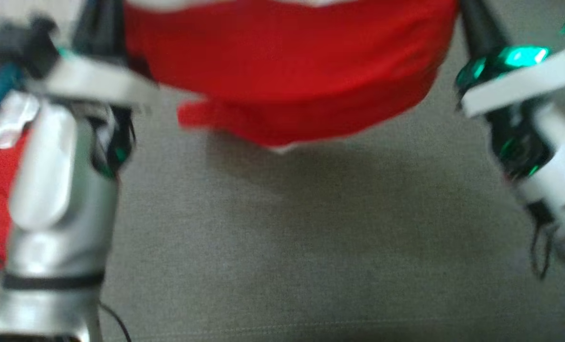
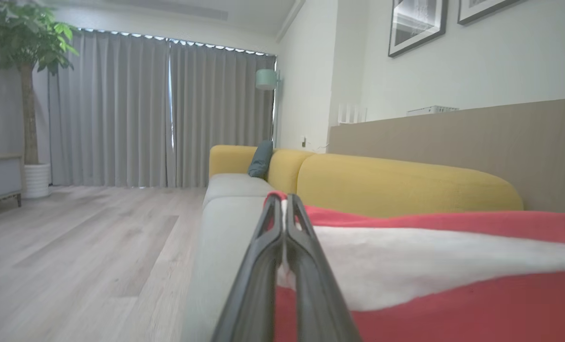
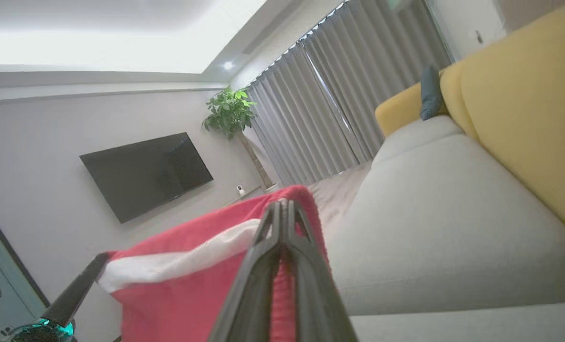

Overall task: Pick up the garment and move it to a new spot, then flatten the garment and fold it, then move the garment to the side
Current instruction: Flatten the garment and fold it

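Head view: red-and-white fabric garment (image 1: 287,71) hangs across upper centre above grey upholstered seat (image 1: 311,237), left gripper (image 2: 283,199) and right gripper (image 3: 282,205) each clamped on its edge.

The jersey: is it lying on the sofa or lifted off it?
Lifted. The jersey hangs spread between the left tool and the right tool, each shut on an edge; its shadow falls on the sofa.

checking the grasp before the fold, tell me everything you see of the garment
The garment is red cloth with a white band near its upper edge. It hangs spread between the left gripper and the right gripper, each shut on a top edge. Its lower hem sags above the grey sofa seat, casting a shadow there.
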